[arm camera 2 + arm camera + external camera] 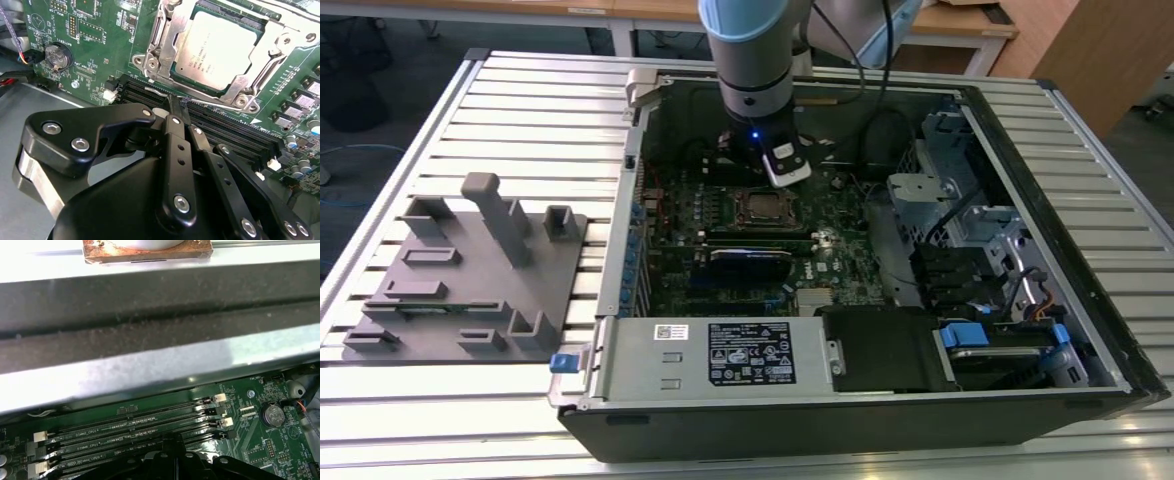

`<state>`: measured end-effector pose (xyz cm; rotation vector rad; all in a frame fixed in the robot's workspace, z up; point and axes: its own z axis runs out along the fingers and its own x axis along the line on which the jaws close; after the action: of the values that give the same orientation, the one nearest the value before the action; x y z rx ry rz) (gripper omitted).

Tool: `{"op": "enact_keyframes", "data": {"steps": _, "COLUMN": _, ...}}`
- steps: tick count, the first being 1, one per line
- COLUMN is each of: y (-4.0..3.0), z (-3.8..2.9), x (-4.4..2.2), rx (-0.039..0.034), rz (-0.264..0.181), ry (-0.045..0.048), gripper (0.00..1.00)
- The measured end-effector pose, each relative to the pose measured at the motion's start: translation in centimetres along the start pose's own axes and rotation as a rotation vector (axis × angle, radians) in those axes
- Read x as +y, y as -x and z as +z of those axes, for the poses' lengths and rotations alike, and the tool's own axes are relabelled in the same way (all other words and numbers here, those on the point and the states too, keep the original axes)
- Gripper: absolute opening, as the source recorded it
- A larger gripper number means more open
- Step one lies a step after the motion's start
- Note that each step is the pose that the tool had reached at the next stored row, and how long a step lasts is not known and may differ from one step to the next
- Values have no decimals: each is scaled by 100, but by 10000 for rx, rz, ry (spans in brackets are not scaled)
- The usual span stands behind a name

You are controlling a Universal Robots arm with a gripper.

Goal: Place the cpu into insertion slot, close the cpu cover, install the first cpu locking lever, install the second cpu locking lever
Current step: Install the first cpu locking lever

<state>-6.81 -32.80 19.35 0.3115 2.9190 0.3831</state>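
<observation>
The cpu [219, 47] lay flat in the insertion slot [176, 84] on the green motherboard [100, 60], its dull silver-grey top facing up and framed by the cpu cover [240, 89], whose silver metal plate lay closed down around the chip with the top showing through its central window. In the exterior view the same cpu [761, 205] sat near the middle of the board inside the open computer case [1067, 300]. A thin metal lever [165, 93] ran along the edge of the slot nearest the long black memory slots [235, 131]. The arm [750, 60] reached down into the case from above, its wrist tilted somewhat off vertical, and the gripper [178, 107] hung just beside the slot on the memory-slot side. Its black fingers [175, 131] were drawn together into a narrow tip, and the tip stood at or just above the lever; whether it touched could not be told. A round coin battery [56, 55] sat on the board well apart from the slot. Outside the case, toward the exterior view's left of it, a grey parts fixture [467, 270] stood on the slatted table [534, 110].
</observation>
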Motion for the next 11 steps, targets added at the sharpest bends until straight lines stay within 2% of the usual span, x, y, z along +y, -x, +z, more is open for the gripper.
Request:
{"op": "enact_keyframes", "data": {"steps": 3, "y": -18, "z": 0, "x": -5, "rx": -65, "rz": -16, "ry": 14, "gripper": 10}}
{"op": "enact_keyframes", "data": {"steps": 8, "y": -54, "z": 4, "x": -14, "rx": -235, "rz": -58, "ry": 57, "gripper": 10}}
{"op": "enact_keyframes", "data": {"steps": 11, "y": -54, "z": 9, "x": -17, "rx": -293, "rz": -75, "ry": 71, "gripper": 10}}
